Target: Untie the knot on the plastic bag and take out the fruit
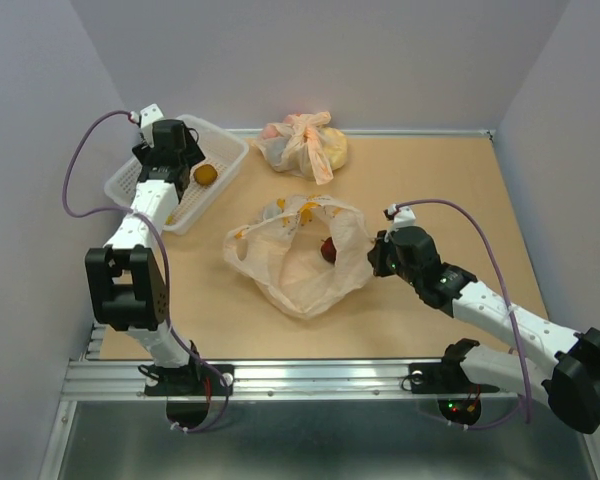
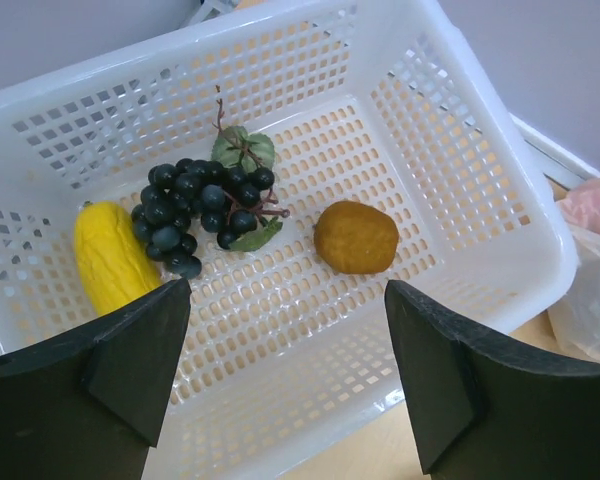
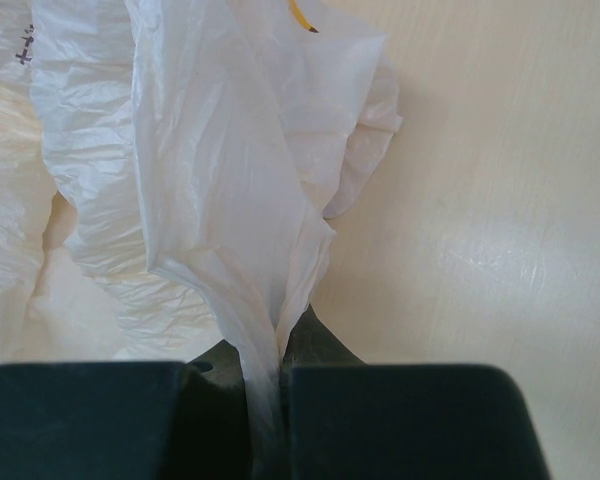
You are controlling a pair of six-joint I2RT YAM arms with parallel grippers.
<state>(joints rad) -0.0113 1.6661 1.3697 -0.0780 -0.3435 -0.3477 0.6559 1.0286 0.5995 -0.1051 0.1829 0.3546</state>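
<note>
Standing over the desk as the overhead camera does, I see the plastic bag lying mid-desk, its mouth gaping upward, with the right pincer pressed against its right edge. The right arm stretches low from its base, forearm angled inward toward the bag. A dark red plum shows inside the bag, just beside that pincer. The bag looks thin, pale peach and crumpled. The left arm rises tall and reaches to the far left, its left pincer hanging above the white basket, well apart from the bag; a brown kiwi sits in the basket. A second bag bulging around something yellow lies near the back wall. From the left wrist, the two dark fingers stand wide apart with nothing between them, above the basket, where a grape bunch lies between a yellow fruit and the kiwi. From the right wrist, the fingers are closed tight on a gathered fold of the bag's film, which fans up and away from them, wrinkled and translucent white-peach against the pale desk.
</note>
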